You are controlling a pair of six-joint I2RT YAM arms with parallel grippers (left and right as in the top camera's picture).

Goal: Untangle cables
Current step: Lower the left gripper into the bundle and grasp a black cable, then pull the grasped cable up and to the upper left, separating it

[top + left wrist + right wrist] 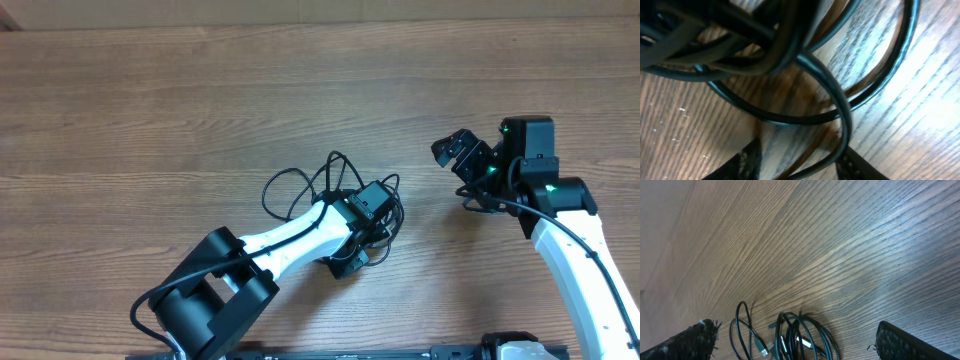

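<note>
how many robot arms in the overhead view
2. The left arm reaches from bottom left into the cables at centre; the right arm is at right, clear of them. None seems hidden.

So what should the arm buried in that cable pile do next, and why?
Probably close the left gripper on the single strand running between its fingers. The cables are bunched in one heap, and the right gripper hangs open, off to the side.
</note>
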